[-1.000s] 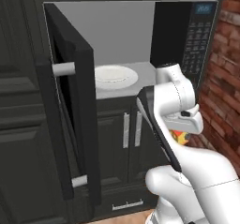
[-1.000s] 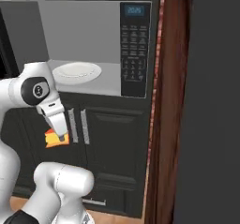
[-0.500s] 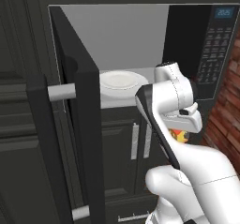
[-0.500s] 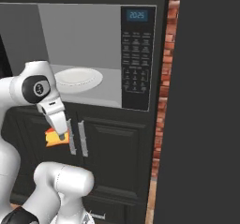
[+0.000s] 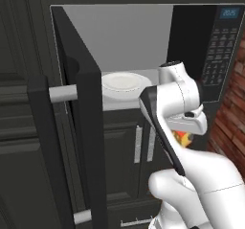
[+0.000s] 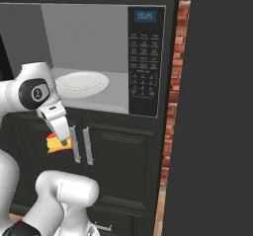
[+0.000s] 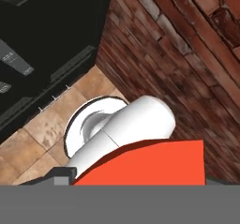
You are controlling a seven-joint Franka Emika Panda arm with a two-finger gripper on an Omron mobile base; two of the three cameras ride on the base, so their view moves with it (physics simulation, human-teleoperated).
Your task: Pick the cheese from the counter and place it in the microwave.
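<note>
below the open microwave (image 6: 99, 52), in front of the dark cabinet doors (image 6: 118, 166), the hand (image 6: 63, 142) grips the cheese (image 6: 55, 144), lower than the white round plate (image 6: 81, 82) inside

microwave (image 6: 99, 47) blue display (image 6: 145, 16), digits reading 20:25

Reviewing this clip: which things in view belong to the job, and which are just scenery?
Job:
- cheese, held low in the gripper
- microwave, door open
- round plate inside it

Scenery:
- dark cabinets below
- brick wall
- tiled floor
</note>
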